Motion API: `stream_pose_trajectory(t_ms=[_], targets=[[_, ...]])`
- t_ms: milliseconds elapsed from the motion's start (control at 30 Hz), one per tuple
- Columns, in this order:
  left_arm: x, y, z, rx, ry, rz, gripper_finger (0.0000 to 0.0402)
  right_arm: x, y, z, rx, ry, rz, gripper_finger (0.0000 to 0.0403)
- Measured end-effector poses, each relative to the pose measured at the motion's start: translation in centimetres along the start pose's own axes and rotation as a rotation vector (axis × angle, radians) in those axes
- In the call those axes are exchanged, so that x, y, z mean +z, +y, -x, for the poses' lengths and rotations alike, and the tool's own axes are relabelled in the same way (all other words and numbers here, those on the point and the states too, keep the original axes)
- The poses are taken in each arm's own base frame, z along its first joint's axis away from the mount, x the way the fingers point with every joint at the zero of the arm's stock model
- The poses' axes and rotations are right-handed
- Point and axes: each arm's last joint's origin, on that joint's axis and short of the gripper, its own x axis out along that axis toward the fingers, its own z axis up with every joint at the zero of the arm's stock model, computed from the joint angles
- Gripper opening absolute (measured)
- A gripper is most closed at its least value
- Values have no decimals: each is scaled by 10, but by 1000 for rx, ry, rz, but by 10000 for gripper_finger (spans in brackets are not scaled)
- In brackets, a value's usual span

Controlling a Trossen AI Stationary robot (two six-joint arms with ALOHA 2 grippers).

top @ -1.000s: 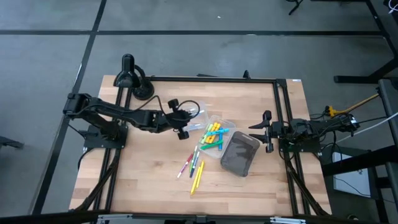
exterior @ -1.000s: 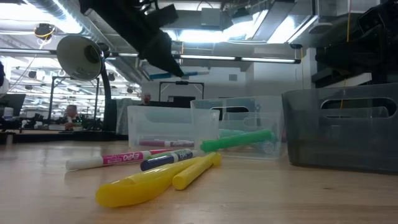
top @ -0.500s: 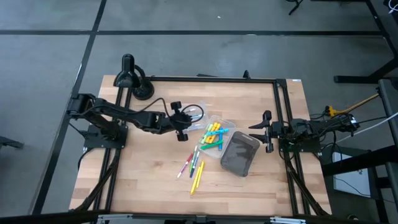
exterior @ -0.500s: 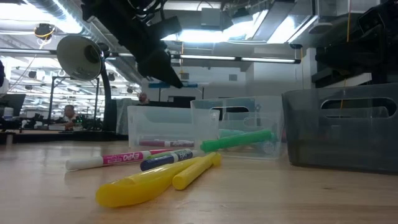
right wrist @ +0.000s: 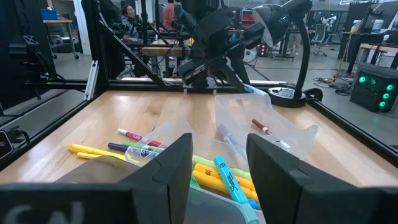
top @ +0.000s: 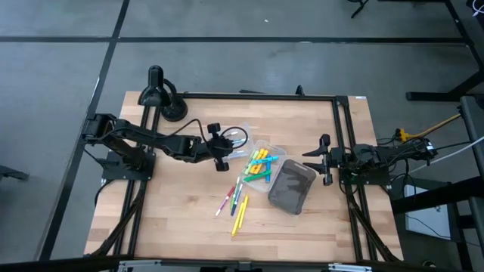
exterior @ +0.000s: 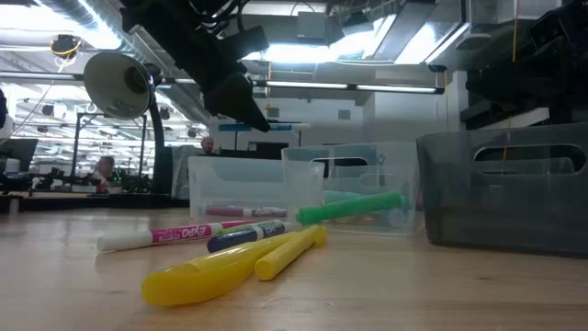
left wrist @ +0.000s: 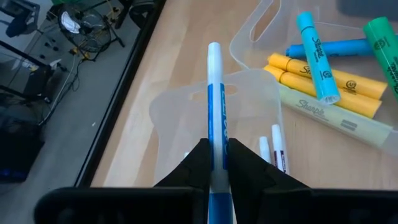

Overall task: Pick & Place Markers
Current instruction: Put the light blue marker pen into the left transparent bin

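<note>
A pale wooden counter [top: 181, 219] carries a smoky grey rectangular bin [top: 292, 187] and clear plastic trays [top: 261, 162] filled with chunky markers [top: 259, 166], slimmer ones lying loose on the boards. Above a tray, a blue-and-white marker [left wrist: 214, 118] is pinched in the left gripper [left wrist: 215, 163] jaws. The right gripper [right wrist: 217, 158], jaws held wide, is parked beside the bin.

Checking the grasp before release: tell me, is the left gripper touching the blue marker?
Touching. In the left wrist view the left gripper is shut on the blue marker, both dark fingers pressed against its barrel, above a clear tray.
</note>
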Motion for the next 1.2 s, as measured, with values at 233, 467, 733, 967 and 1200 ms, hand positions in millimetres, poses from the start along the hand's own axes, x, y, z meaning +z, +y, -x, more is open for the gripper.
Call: stream_pose_trajectory(t_ms=[233,467,733,967,1200], targets=[[0,0,0,-5,0,9,31,0,0,0,0,0,0,152],[-1,3,-2,9,5,41,31,0,0,0,0,0,0,152],[-2,9,-6,24,16,95,31,0,0,0,0,0,0,152],[-7,4,-15,20,48,80,31,0,0,0,0,0,0,152],[-20,-3,-37,43,133,46,31,0,0,0,0,0,0,152]])
